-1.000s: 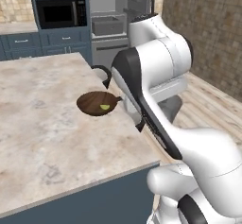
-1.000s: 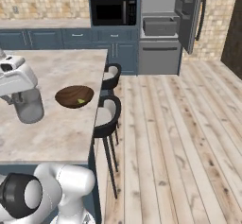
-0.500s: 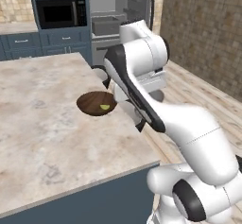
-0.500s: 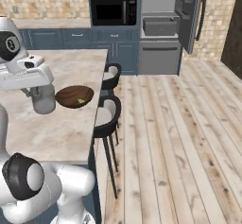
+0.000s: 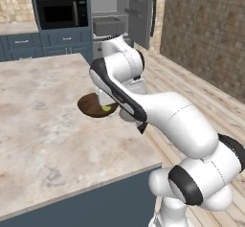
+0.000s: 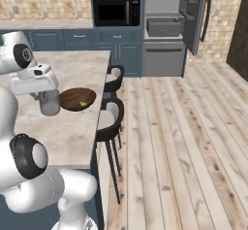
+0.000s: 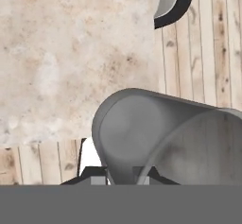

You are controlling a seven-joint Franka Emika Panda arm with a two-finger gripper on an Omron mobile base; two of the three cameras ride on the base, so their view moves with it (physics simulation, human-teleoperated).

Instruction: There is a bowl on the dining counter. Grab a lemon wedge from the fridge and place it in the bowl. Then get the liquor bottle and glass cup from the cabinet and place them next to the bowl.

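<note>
The glass cup (image 6: pixel 49 105) hangs upright from my gripper (image 6: pixel 46 96), well above the dining counter (image 6: pixel 72 137) and nearer to me than the bowl (image 6: pixel 76 98). Its base does not touch the stone. The hand view looks down into the glass cup (image 7: pixel 156 138), and my gripper (image 7: pixel 122 175) is shut on its rim wall. A lemon wedge (image 6: pixel 83 104) lies inside the bowl. From the left base view, the bowl (image 5: pixel 91 105) and lemon wedge (image 5: pixel 106 108) show partly behind my arm. The fridge (image 6: pixel 164 30) stands open at the back.
Two black stools (image 6: pixel 110 120) stand along the counter's right edge, and one stool (image 7: pixel 172 3) shows past the counter edge. A black microwave (image 6: pixel 116 11) sits left of the fridge. Wooden floor (image 6: pixel 184 141) spreads to the right.
My arm has swung the glass cup across the counter toward the bowl; it is still in the air, short of the bowl. The bowl and lemon wedge have not moved.
</note>
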